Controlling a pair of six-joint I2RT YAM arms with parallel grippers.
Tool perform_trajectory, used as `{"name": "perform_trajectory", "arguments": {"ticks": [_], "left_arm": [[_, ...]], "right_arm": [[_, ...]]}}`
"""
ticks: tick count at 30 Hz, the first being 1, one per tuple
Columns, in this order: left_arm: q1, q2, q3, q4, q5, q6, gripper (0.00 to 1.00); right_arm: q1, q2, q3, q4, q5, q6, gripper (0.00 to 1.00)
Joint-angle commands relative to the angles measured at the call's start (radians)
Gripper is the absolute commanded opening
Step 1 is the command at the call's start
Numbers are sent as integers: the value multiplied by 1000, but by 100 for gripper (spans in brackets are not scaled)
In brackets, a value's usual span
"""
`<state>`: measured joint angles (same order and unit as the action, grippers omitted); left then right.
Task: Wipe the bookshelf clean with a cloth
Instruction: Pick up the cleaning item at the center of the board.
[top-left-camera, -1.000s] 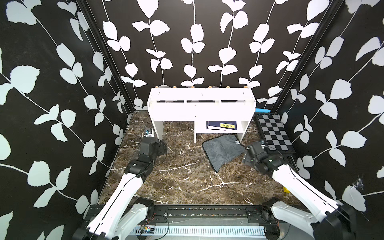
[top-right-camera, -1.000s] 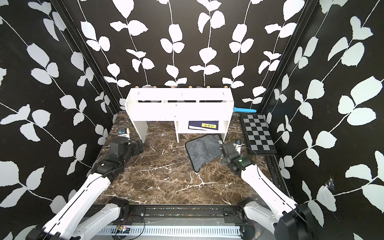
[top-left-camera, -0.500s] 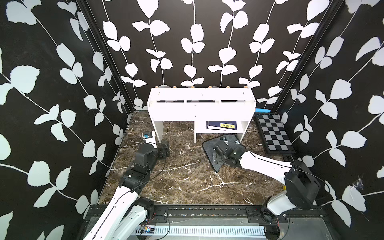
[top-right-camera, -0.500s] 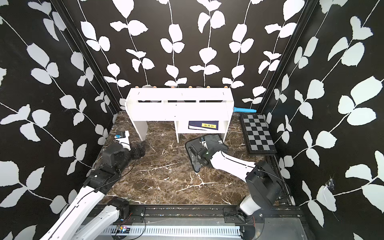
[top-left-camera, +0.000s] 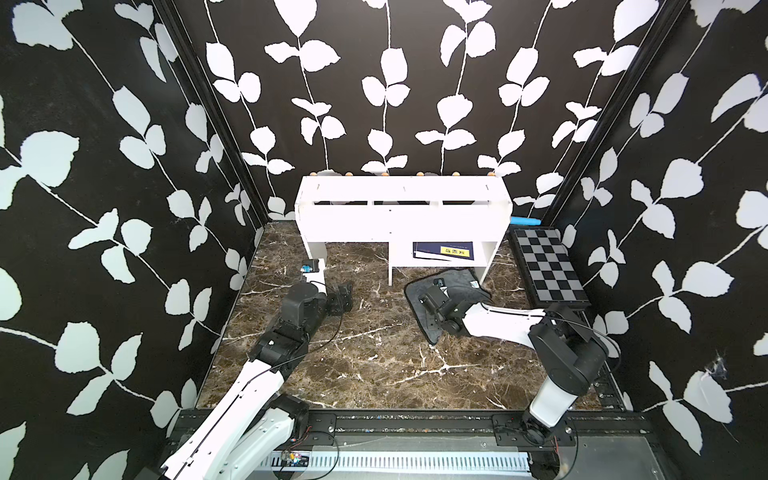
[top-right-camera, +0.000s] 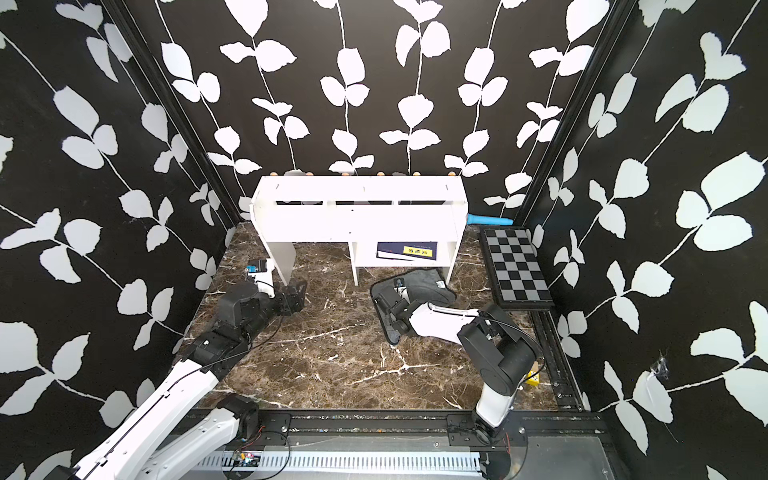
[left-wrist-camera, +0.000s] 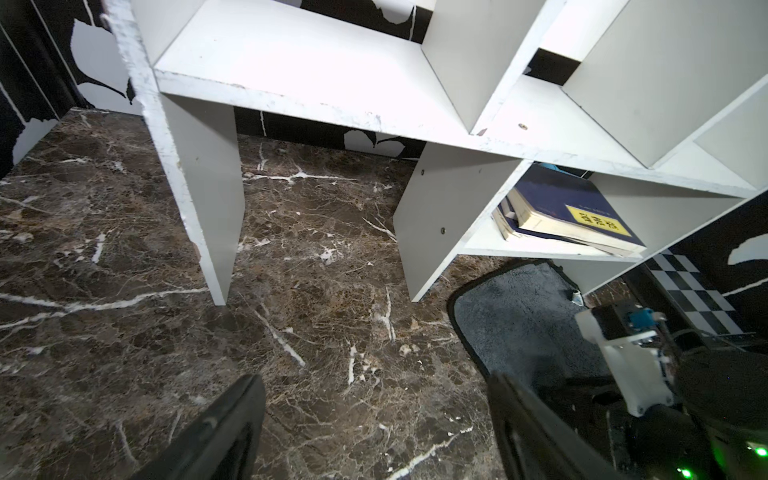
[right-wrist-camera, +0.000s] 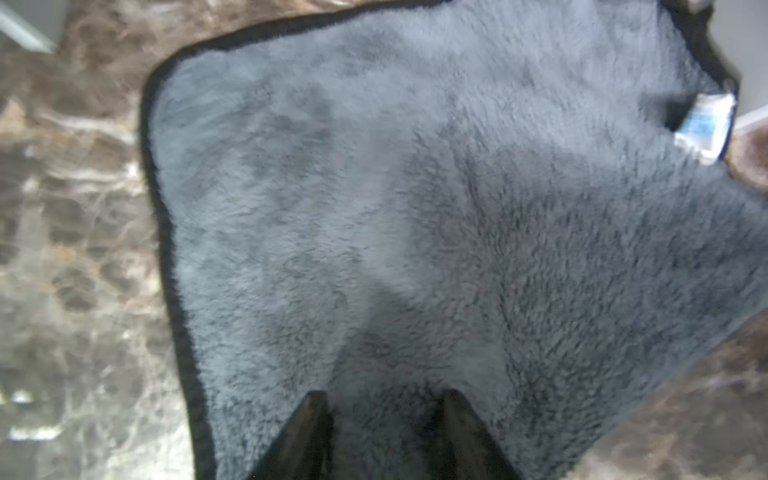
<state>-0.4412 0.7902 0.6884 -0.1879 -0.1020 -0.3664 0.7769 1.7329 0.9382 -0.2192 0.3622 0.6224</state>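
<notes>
Black wallpaper (top-left-camera: 124, 166) with white leaf vines is wrapping around three sides of the booth, and a brown marble tabletop (top-left-camera: 374, 353) is spreading out underneath. Over on the left, the left gripper (top-left-camera: 344, 296) is hovering high over the marble just in front of the shelf's left leg, its fingers (left-wrist-camera: 232, 415) standing spread wide with nothing between them. Behind it, the bookshelf (top-left-camera: 403, 220) is sitting against the back wall, white and scuffed along its front edges, with small wooden knobs (top-left-camera: 348, 174) showing along its top rear edge. A dark blue book (top-left-camera: 444, 250) is lying flat in the lower cubby; its yellow label is carrying dark characters, but I cannot read them from either view. Just in front of the shelf's right leg the cloth (top-left-camera: 455, 286) is lying grey face up on the marble, dark edging all round, its far edge reaching under the cubby. Its small white tag (right-wrist-camera: 704, 124) is showing blue print, too blurred to read. The right gripper (right-wrist-camera: 382, 397) is pressing down into the middle of the cloth, its fingers still partly open and closing towards the grey pile. Further right, a black-and-grey checkered board (top-left-camera: 548, 266) is lying flat by the wall, and a light blue tube (top-left-camera: 524, 220) is poking out behind the shelf.
</notes>
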Motion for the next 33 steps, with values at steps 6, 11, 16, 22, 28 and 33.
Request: {"name": "perform_trajectory", "arguments": {"ticks": [6, 11, 16, 22, 28, 33], "left_arm": [[-15, 90, 136, 57, 68, 81, 86], [-21, 125, 181, 102, 59, 102, 86], [-45, 177, 181, 157, 48, 108, 85], [-116, 231, 147, 231, -11, 114, 85], [-164, 293, 146, 276, -29, 135, 85], [-231, 316, 97, 305, -69, 110, 85]], "right_arm": [[-2, 10, -13, -73, -28, 5, 0], [14, -203, -54, -107, 26, -26, 0], [57, -405, -54, -120, 161, -84, 0], [79, -464, -43, -39, 343, -178, 0], [30, -488, -146, 173, 542, -137, 0], [-49, -349, -285, 484, 494, -143, 0]]}}
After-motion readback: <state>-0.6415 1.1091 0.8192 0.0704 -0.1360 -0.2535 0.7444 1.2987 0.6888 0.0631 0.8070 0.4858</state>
